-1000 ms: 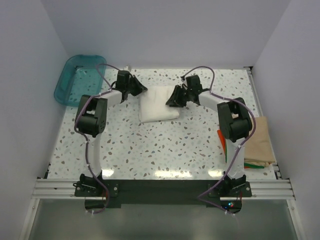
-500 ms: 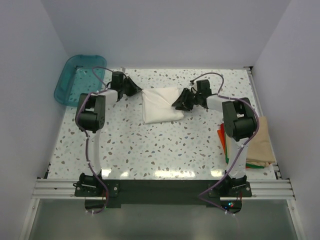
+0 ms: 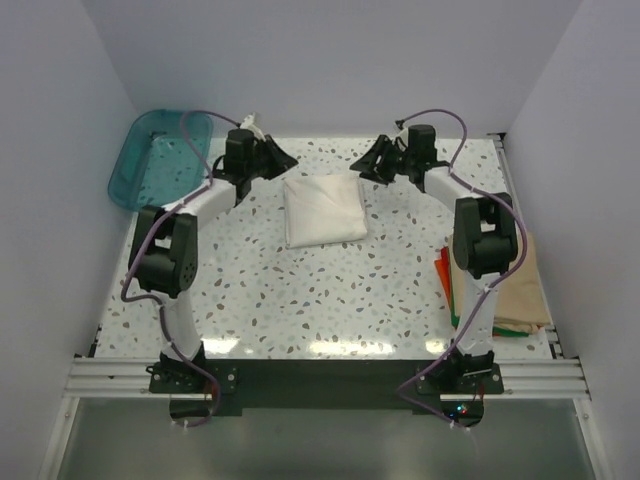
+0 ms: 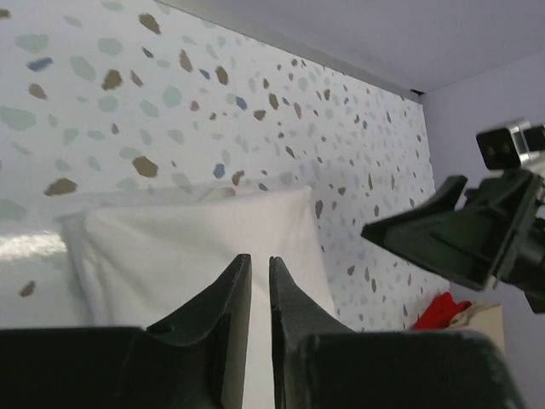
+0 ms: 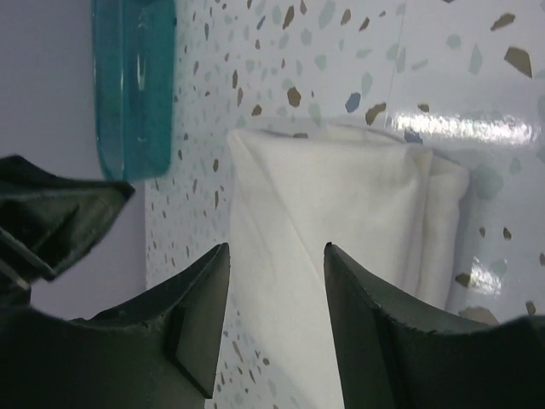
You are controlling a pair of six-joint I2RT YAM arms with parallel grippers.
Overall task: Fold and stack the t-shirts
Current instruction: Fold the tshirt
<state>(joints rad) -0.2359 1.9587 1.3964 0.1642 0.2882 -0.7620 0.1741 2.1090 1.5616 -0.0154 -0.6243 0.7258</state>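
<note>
**A:** What sits on the desk (image 3: 300, 290), from left to right?

**B:** At the far left corner is a teal, see-through plastic tub (image 3: 160, 155). Next is the left gripper (image 4: 261, 264), its jaws only a narrow slit apart and holding nothing. Toward the back of the middle lies the off-white shirt (image 3: 322, 208), folded into a soft, plump rectangle with layers showing along one edge. The right gripper (image 5: 277, 251) hovers near the shirt's far right corner, jaws plainly apart and empty. At the right edge, beside the right arm, is a pile (image 3: 520, 285) with tan cloth on top and orange-red and green edges peeking out.

**A:** Which step is this?

**B:** The fold on the white shirt looks finished, and both grippers are clear of it. The next move is probably to take hold of the white shirt again. That calls for pinching its edge on the glossy, speckled surface.
</note>
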